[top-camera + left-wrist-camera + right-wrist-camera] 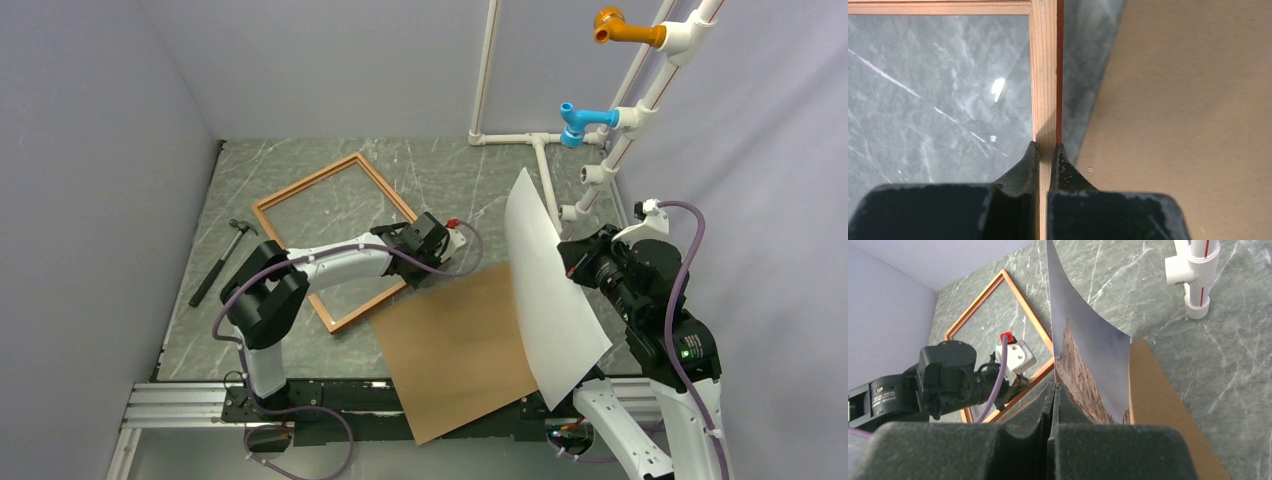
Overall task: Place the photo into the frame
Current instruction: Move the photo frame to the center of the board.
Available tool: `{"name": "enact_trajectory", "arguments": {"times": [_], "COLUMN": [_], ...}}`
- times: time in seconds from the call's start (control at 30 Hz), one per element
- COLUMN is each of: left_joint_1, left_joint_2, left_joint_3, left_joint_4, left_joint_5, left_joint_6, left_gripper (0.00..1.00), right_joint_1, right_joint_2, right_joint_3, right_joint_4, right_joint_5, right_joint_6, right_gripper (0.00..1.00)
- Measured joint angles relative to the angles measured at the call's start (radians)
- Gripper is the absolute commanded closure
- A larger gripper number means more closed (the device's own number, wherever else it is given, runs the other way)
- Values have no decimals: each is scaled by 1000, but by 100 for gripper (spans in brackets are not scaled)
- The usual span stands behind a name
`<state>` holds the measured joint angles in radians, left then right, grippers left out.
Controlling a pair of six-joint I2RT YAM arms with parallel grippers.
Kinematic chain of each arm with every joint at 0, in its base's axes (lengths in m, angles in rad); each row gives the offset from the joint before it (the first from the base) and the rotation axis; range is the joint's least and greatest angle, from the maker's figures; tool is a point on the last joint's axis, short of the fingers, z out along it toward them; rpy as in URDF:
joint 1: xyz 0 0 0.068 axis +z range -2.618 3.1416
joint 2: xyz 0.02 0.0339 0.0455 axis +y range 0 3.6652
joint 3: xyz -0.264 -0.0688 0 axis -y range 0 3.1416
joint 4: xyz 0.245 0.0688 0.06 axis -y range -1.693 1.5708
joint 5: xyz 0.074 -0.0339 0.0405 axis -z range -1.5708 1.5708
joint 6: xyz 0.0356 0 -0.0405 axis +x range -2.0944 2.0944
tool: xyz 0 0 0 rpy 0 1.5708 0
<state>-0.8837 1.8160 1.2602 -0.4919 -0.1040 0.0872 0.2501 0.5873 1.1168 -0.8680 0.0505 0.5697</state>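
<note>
The frame (300,200) of reddish-brown moulding lies on the marble table at left centre. My left gripper (428,262) is shut on the frame's front rail, one finger on each side of it. My right gripper (572,262) is shut on the edge of the photo (545,290) and holds it upright above the table's right side, its white back toward the top camera. In the right wrist view the photo (1083,360) shows rocky mountain and grey sky, and the frame (973,310) lies beyond it.
A plain brown backing board (460,345) lies on the table at front centre, overhanging the near rail. A hammer (218,262) lies left of the frame. A white pipe rack (620,130) with blue and orange fittings stands at the back right.
</note>
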Motion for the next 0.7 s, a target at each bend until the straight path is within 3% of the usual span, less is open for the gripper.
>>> {"name": "enact_trajectory", "arguments": {"times": [0.23,0.27,0.3,0.33,0.37,0.43,0.5,0.7], "left_joint_1": [-140,-165,-179,-204,-220,-248,-253,-206], "left_joint_2": [-55,-62,-67,-76,-86,-112,-149,-302], "left_joint_3": [-28,-31,-34,-40,-48,-71,-101,-208], "left_joint_4": [-3,-5,-5,0,3,14,32,89], "left_joint_5": [-22,-24,-25,-26,-27,-22,-21,0], "left_joint_6": [-33,-43,-49,-66,-84,-126,-158,-308], "left_gripper": [100,93,79,53,36,17,11,12], "right_joint_1": [0,0,0,0,0,0,0,0], "right_joint_2": [0,0,0,0,1,3,7,9], "right_joint_3": [0,0,0,0,0,2,6,9], "right_joint_4": [0,0,-1,-2,-3,-7,-8,-7], "right_joint_5": [-3,-3,-3,-3,-3,-3,-3,-5], "right_joint_6": [0,0,0,0,0,0,0,2], "right_gripper": [100,100,100,100,100,100,100,100]}}
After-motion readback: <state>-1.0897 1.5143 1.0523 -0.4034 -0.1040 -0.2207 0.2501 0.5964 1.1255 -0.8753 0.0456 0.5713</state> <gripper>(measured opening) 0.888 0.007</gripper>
